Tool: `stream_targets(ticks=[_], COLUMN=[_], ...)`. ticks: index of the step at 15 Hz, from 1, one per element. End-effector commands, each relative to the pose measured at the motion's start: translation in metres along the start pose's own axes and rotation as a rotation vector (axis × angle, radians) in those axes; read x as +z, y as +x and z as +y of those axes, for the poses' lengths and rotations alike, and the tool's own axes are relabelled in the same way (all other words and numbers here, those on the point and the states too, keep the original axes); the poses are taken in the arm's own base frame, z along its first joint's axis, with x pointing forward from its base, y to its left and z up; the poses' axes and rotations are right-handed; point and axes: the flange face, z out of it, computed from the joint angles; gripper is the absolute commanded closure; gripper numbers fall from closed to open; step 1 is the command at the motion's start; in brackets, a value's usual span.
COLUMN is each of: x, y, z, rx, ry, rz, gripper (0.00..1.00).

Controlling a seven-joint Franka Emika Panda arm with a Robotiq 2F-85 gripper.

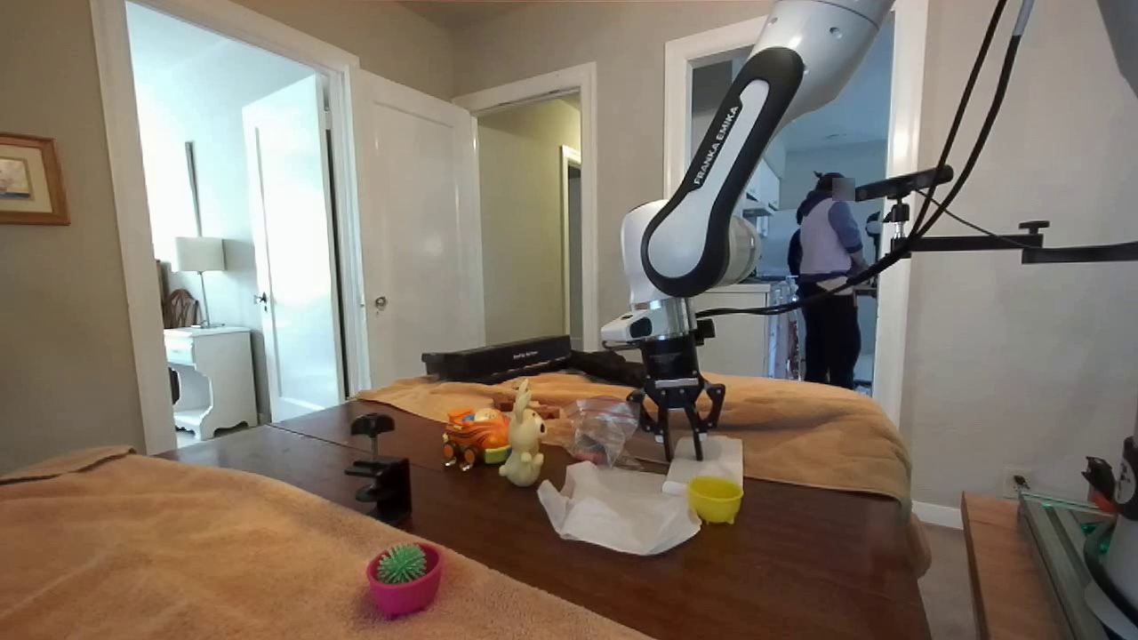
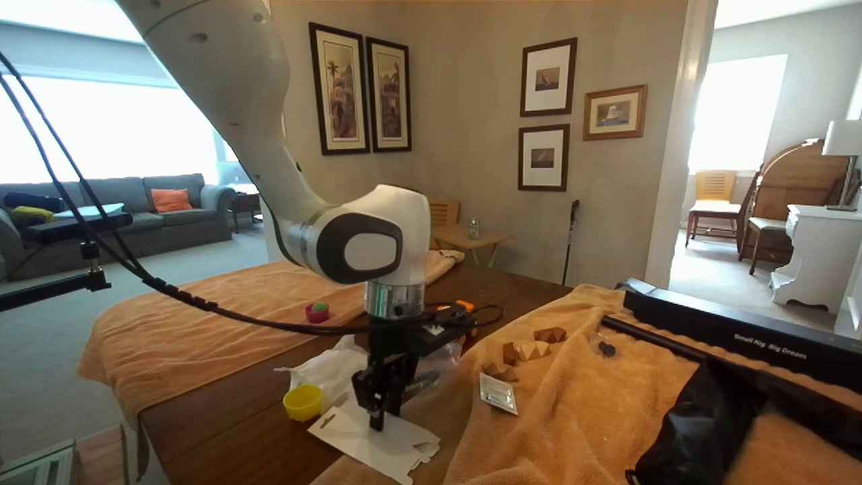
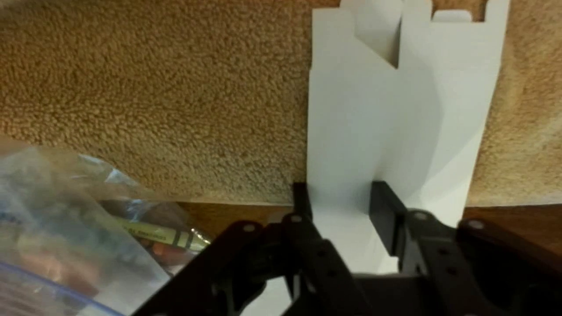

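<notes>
my gripper point(image 3: 341, 197) stands with jaws partway apart, no hold visible, at the white card point(image 3: 351, 127) lying across towel point(image 3: 153, 96) and table point(image 1: 818, 560); i judge this a grasp attempt, calling next for gentle closing.

Daylight glared from the window point(image 2: 135, 128), blown out to white. In the wrist view, a soft shadow crossed the card point(image 3: 351, 123), and the end effector point(image 3: 340, 193) looked dark (its nearest parts blurred).
</notes>
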Motion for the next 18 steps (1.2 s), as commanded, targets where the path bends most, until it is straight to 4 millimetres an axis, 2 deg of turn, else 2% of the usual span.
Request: stream_targets(ticks=[1, 2, 3, 8, 10, 18], x=[-0.003, -0.005, -0.009, -0.023, -0.025, -0.038], y=[0.002, 0.003, 0.005, 0.015, 0.019, 0.025], z=[-0.002, -0.002, -0.001, -0.003, -0.008, -0.022], rx=[0.015, 0.023, 0.030, 0.042, 0.053, 0.089], ry=[0.015, 0.015, 0.014, 0.009, 0.025, 0.058], rz=[-0.023, -0.023, -0.014, 0.000, 0.001, 0.012], gripper=[0.41, 0.45, 0.45, 0.11, 0.01, 0.00])
